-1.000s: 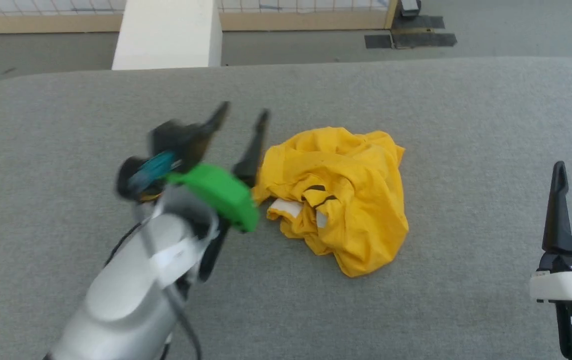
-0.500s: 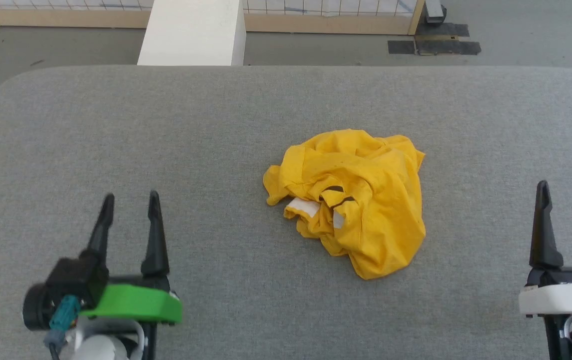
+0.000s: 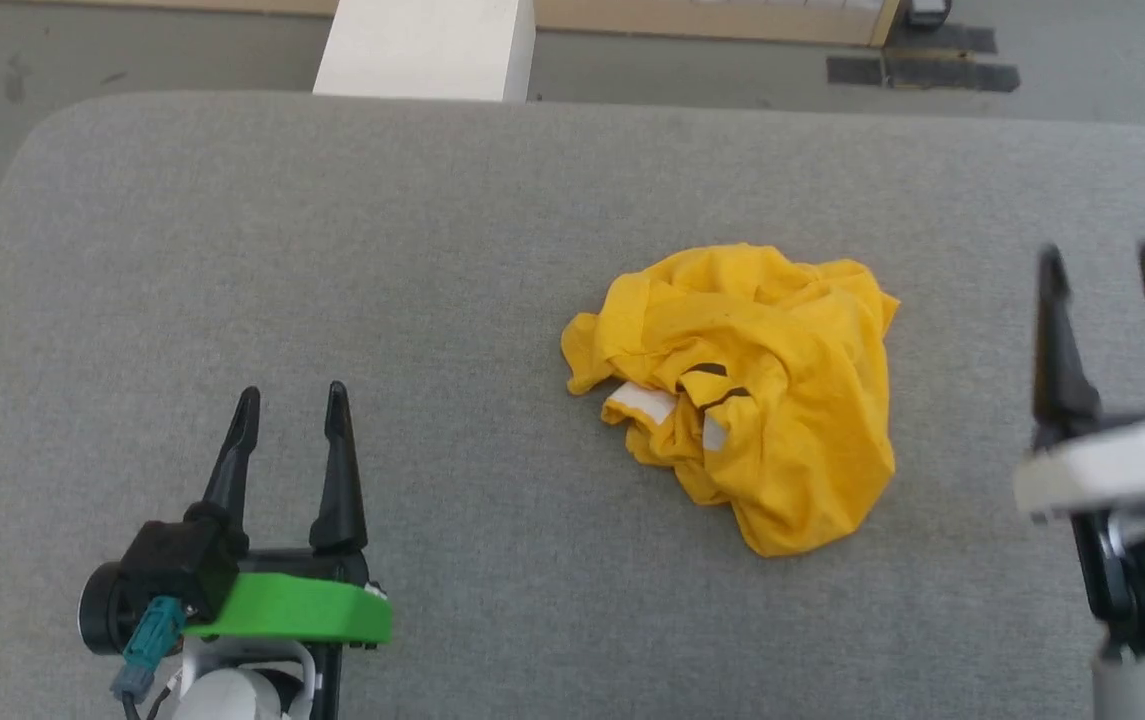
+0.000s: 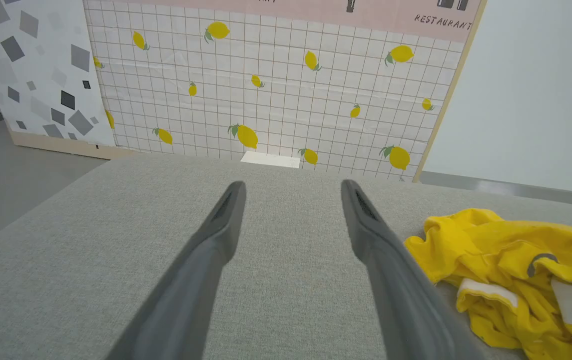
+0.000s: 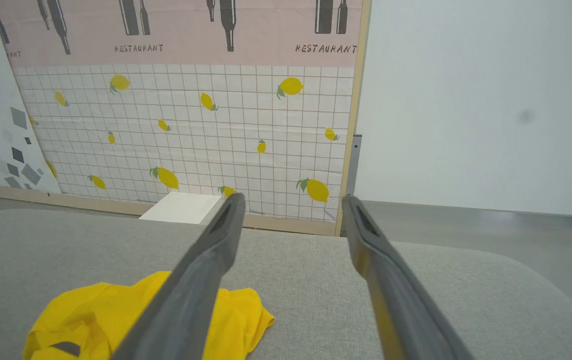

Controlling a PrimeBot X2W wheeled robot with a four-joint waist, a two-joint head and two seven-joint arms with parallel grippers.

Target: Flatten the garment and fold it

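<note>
1. The garment (image 3: 792, 400) lay crumpled in a yellow heap on the grey table (image 3: 332, 230), right of its middle in the head view. White patches and black stripes showed among the folds.
2. The left end effector (image 3: 292, 400) hovered at the lower left, its 2 fingers spread with nothing between them, well apart from the garment.
3. The right end effector (image 3: 1100, 258) stood at the right edge, its fingers likewise spread and empty, near the garment but not touching it.
</note>
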